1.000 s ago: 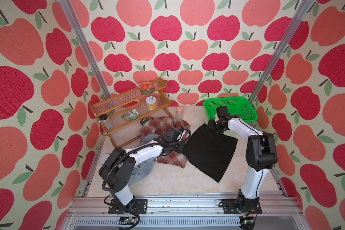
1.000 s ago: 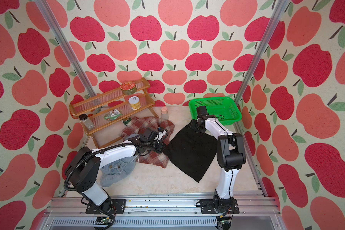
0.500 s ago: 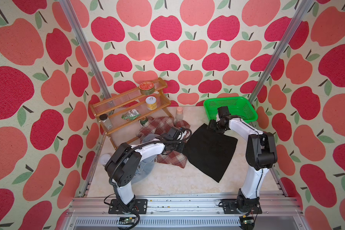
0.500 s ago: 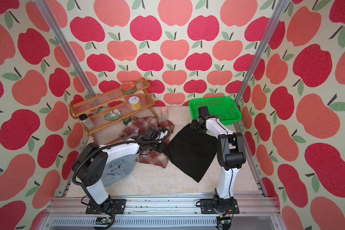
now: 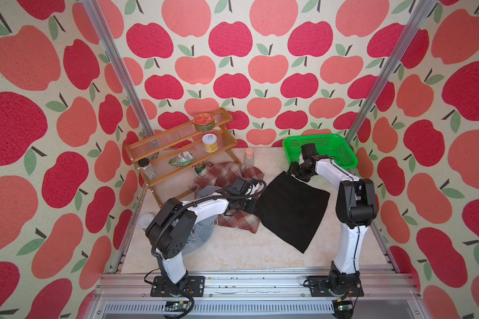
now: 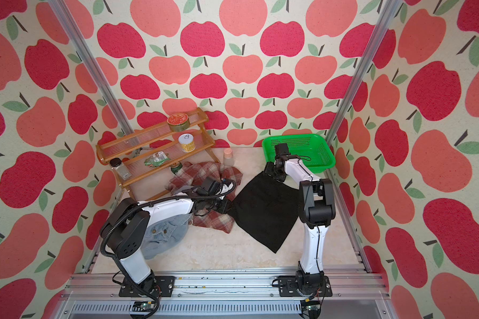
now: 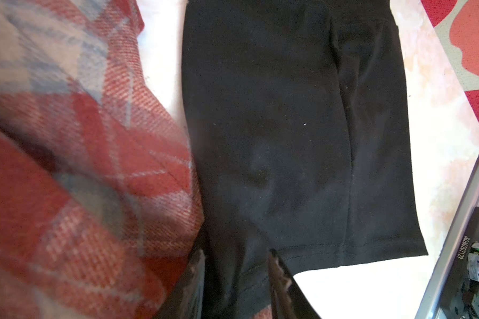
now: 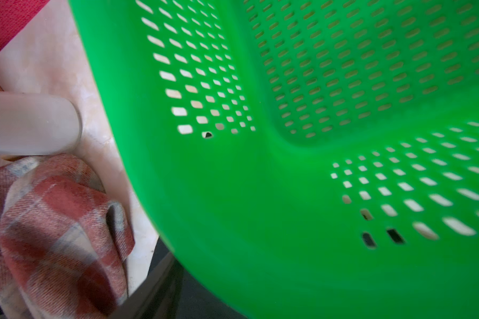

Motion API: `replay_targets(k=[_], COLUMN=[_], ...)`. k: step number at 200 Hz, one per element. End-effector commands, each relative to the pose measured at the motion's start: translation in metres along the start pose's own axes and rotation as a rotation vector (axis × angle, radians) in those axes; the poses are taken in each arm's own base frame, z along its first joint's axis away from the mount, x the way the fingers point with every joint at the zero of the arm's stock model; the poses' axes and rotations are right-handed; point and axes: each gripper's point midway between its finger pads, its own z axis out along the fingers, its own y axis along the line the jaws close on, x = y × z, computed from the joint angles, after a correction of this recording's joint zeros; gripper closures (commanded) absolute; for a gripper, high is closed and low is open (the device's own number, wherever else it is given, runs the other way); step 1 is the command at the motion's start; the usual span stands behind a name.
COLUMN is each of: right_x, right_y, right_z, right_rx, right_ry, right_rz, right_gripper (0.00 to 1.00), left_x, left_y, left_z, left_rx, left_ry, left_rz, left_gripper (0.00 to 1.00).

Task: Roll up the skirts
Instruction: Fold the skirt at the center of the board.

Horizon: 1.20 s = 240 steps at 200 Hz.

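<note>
On the counter (image 5: 233,256), left hand (image 7: 236,254) spread astride black skirt (image 7: 274,110) corner; right hand (image 5: 298,172) at far corner, grip untellable.

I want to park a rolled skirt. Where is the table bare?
Bare: the front strip between denim skirt, black skirt and rail; a smaller patch between bottle and green basket. Crowded: by the shelf, around the plaid skirt.
</note>
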Motion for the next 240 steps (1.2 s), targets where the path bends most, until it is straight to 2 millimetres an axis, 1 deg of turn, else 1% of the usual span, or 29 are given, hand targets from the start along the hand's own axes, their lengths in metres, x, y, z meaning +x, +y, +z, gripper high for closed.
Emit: replay_targets(k=[1, 7, 14, 21, 28, 47, 64, 81, 95, 112, 124, 133, 149, 162, 201, 229, 240], right_x=[-0.006, -0.007, -0.009, -0.011, -0.013, -0.018, -0.024, -0.025, -0.025, -0.022, -0.015, -0.011, -0.003, 0.004, 0.024, 0.030, 0.030], right_y=[0.003, 0.005, 0.005, 0.006, 0.008, 0.019, 0.022, 0.024, 0.029, 0.036, 0.042, 0.042, 0.041, 0.044, 0.062, 0.077, 0.079], right_z=[0.000, 0.000, 0.000, 0.000, -0.002, 0.001, 0.002, 0.003, 0.001, -0.001, 0.002, 0.005, 0.011, 0.015, 0.033, 0.043, 0.048], right_rx=[-0.013, -0.017, -0.017, -0.020, -0.026, -0.083, -0.095, -0.098, -0.122, -0.141, -0.146, -0.130, -0.073, -0.039, 0.001, 0.016, 0.032], right_ry=[0.008, 0.005, 0.003, 0.000, -0.005, -0.013, -0.013, -0.007, -0.004, 0.014, 0.041, 0.060, 0.079, 0.080, 0.115, 0.128, 0.130], right_rz=[0.000, 0.000, 0.000, -0.002, -0.003, -0.009, -0.016, -0.027, -0.038, -0.060, -0.079, -0.088, -0.117, -0.147, -0.209, -0.240, -0.254], right_gripper=[0.30, 0.30, 0.30, 0.30, 0.30, 0.30, 0.30, 0.30, 0.30, 0.30, 0.30, 0.30, 0.30, 0.30, 0.30, 0.32, 0.33], left_x=[0.012, 0.013, 0.013, 0.014, 0.014, 0.014, 0.013, 0.011, 0.006, -0.003, -0.007, -0.008, -0.007, -0.004, 0.011, 0.018, 0.020], left_y=[0.007, 0.006, 0.005, 0.004, 0.002, -0.001, -0.004, -0.009, -0.016, -0.031, -0.044, -0.051, -0.063, -0.070, -0.074, -0.075, -0.074], left_z=[-0.001, 0.000, 0.001, 0.001, 0.001, -0.002, -0.004, -0.010, -0.018, -0.031, -0.039, -0.042, -0.044, -0.044, -0.035, -0.033, -0.033], left_rx=[-0.015, -0.009, -0.002, 0.006, 0.015, 0.028, 0.035, 0.049, 0.059, 0.074, 0.082, 0.090, 0.119, 0.130, 0.124, 0.116, 0.112], left_ry=[0.044, 0.051, 0.055, 0.059, 0.059, 0.058, 0.055, 0.048, 0.030, 0.003, -0.015, -0.024, -0.027, -0.026, 0.006, 0.011, 0.011], left_rz=[-0.024, -0.027, -0.030, -0.035, -0.036, -0.033, -0.031, -0.030, -0.023, 0.000, 0.026, 0.033, 0.023, 0.026, 0.025, 0.023, 0.022], left_gripper=[0.62, 0.64, 0.69, 0.78, 0.84, 0.92, 1.00, 1.00, 1.00, 1.00, 1.00, 1.00, 1.00, 1.00, 1.00, 1.00, 1.00])
